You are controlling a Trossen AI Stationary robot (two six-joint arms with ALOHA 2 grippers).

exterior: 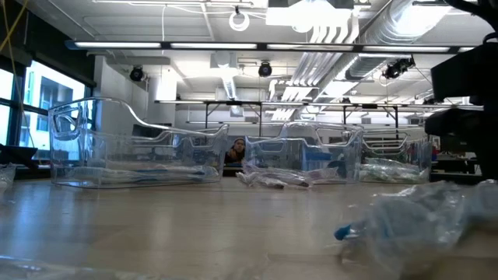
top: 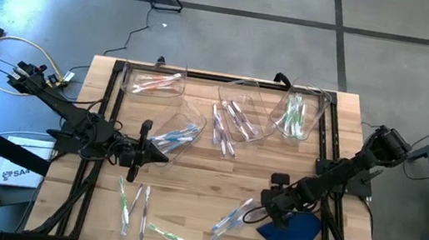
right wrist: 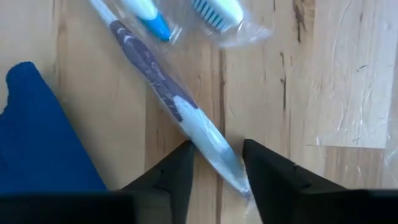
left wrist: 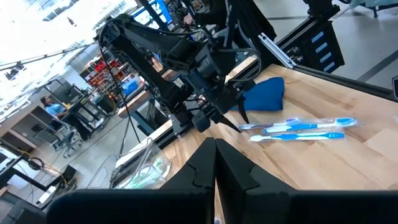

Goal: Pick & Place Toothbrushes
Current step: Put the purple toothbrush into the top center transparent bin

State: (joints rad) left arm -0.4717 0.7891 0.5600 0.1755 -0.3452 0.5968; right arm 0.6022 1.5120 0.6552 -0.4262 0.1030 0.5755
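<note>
Right wrist view is showing the right hand (right wrist: 214,165) sitting low over the desk (right wrist: 348,68), fingers straddling the tail end of a wrapped purple and white toothbrush (right wrist: 186,118); there is a gap on both sides, so it is spread and not yet gripping anything. Blue cloth (right wrist: 43,137) is lying just beside that brush, and one wrapped brush head and the handle end of another brush are lying at its far end. High view is placing this at the near right of the desk, with the loose blue brushes (top: 232,218) next to the cloth (top: 292,234). Left hand (top: 140,153) is clenched, empty as far as I can see, waiting mid-left near a clear bin (top: 182,132) already holding blue brushes. More brushes (top: 135,203) are lying loose at near left. Step in hand looks like the grasp on the pick. Next move is probably squeezing squarely on the handle, then lifting straight up; the slippery wrapper and the thin end are making a slip likely, and the cloth edge could snag.
</note>
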